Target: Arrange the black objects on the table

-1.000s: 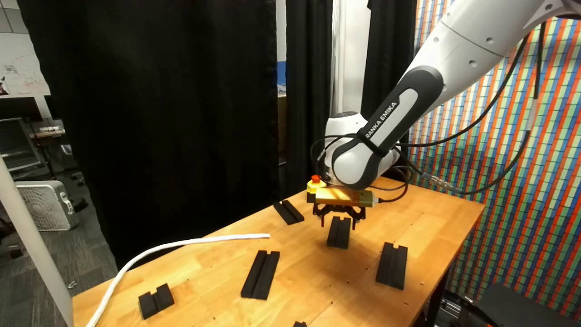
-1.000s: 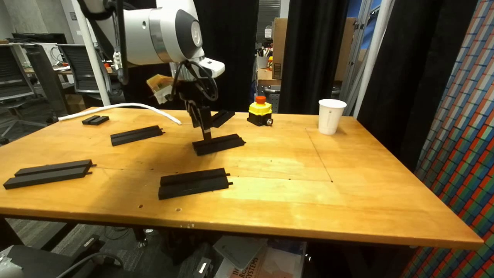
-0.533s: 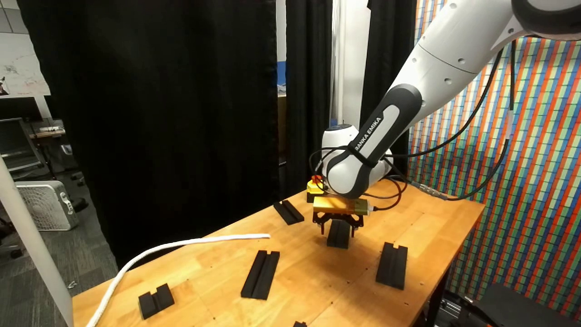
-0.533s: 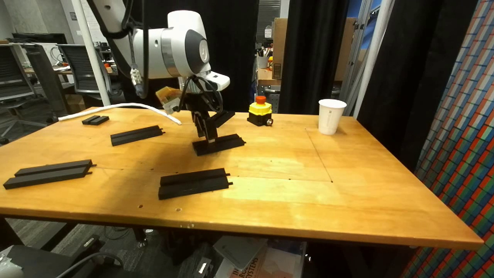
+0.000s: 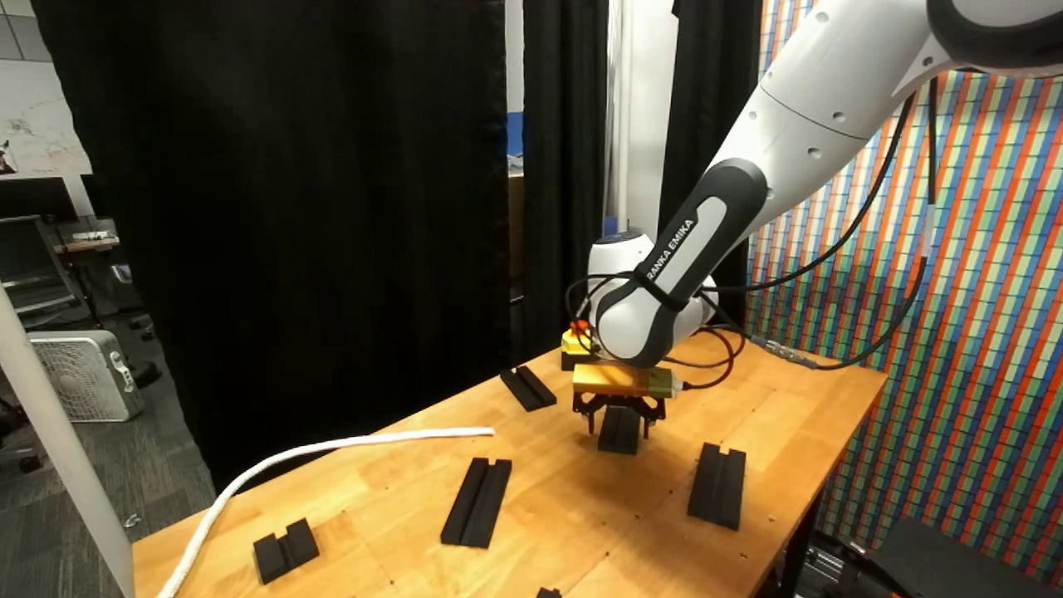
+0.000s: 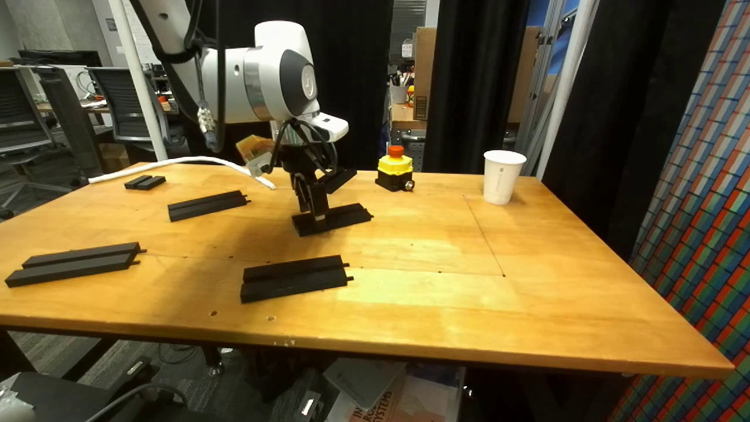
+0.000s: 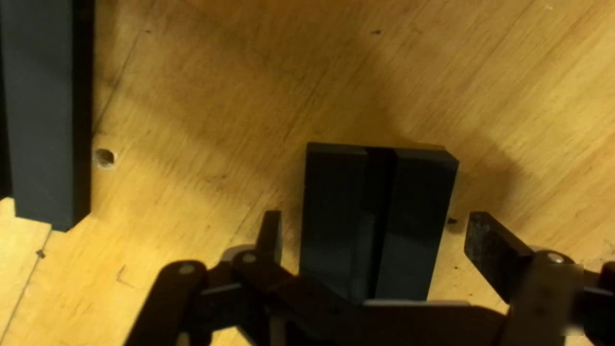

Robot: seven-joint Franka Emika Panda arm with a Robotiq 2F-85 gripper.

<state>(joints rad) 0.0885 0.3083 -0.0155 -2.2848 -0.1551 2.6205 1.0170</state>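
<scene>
The pincer (image 5: 619,432) is standing low over the table (image 6: 527,316) with its fingers (image 7: 270,238) apart, straddling a grooved black block (image 7: 377,218); in the wrist view, bare wood is showing between the block and each finger. Another black bar (image 7: 41,120) is lying left of the pincer in that view. Further black pieces (image 6: 208,206) are resting around the pincer, apart from it, and a white cup (image 6: 503,179) is standing upright, well away from it
</scene>
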